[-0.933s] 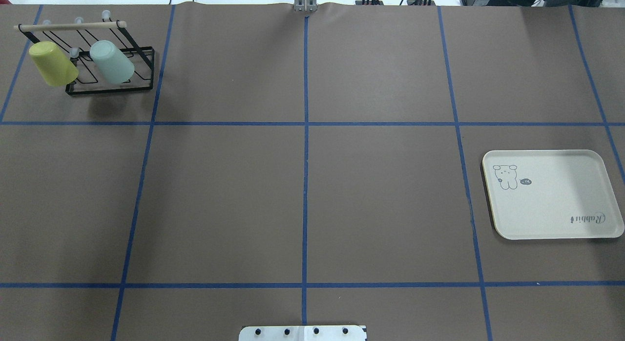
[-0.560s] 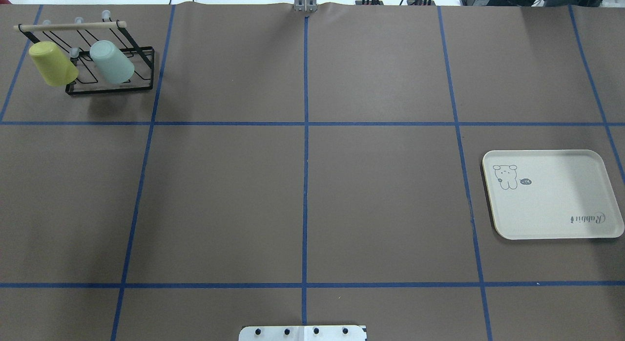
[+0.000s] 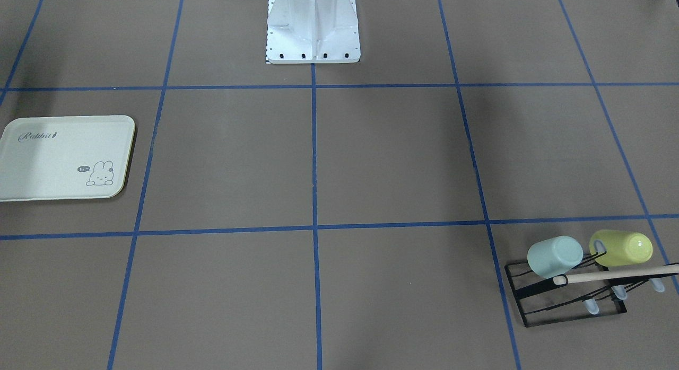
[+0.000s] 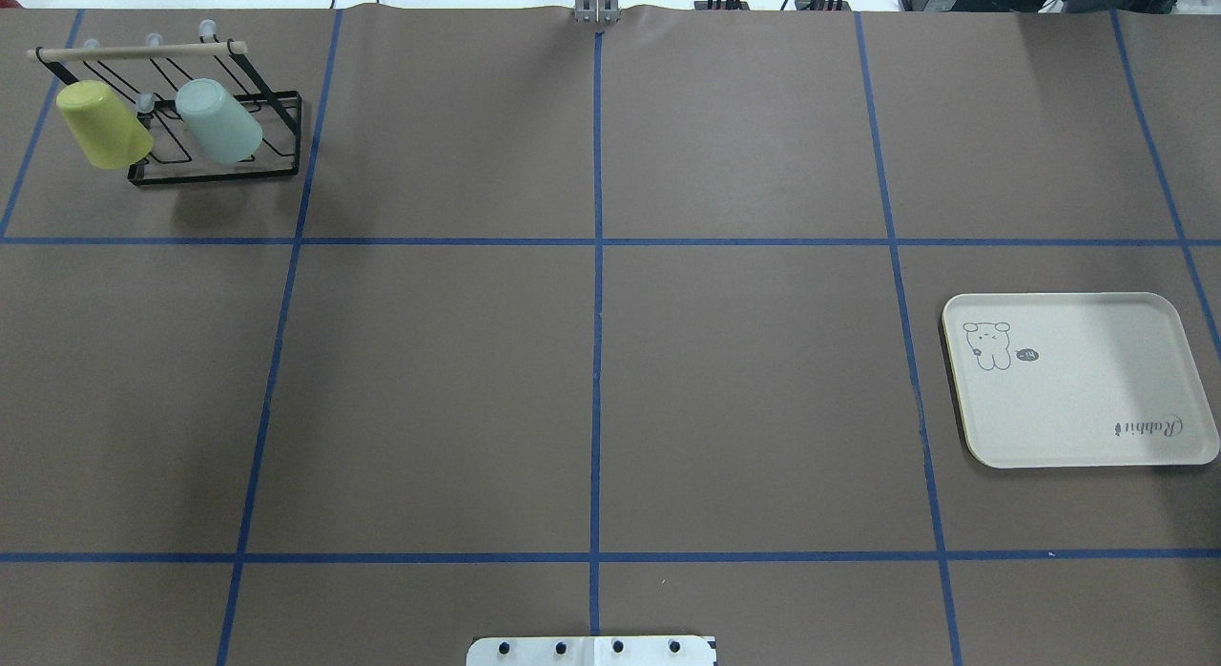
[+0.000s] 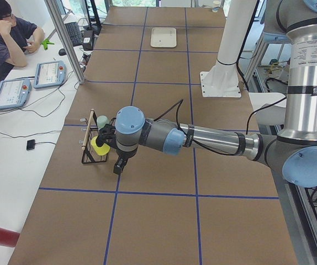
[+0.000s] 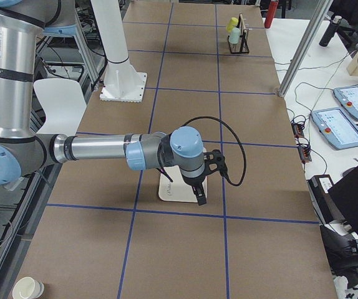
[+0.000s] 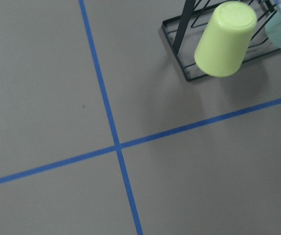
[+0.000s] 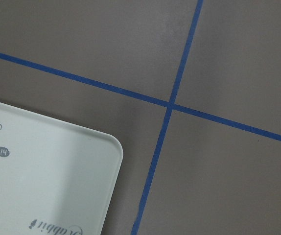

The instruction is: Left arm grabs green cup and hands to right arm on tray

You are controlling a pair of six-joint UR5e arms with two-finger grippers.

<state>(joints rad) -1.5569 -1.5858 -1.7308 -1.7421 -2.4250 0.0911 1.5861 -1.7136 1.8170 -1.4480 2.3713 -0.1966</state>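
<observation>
Counter (image 4: 429, 380): broad bare stretch lay between rack (image 4: 219, 176) and tray (image 4: 1078, 408), only flat tape lines on it. Rack sat in far left corner. Wooden bar (image 4: 134, 51) crossed its top on far side and barred reach from behind. Green cup (image 4: 218, 121) and yellow-green cup (image 4: 103, 124) hung tilted on prongs, side by side, small gap between. Green cup's right flank was open. Tray lay flat at right edge, low rim only. Pedestal base (image 3: 313, 25) stood at near middle. Left arm (image 5: 214, 141) stretched out near rack; right arm (image 6: 98, 149) reached over tray.
</observation>
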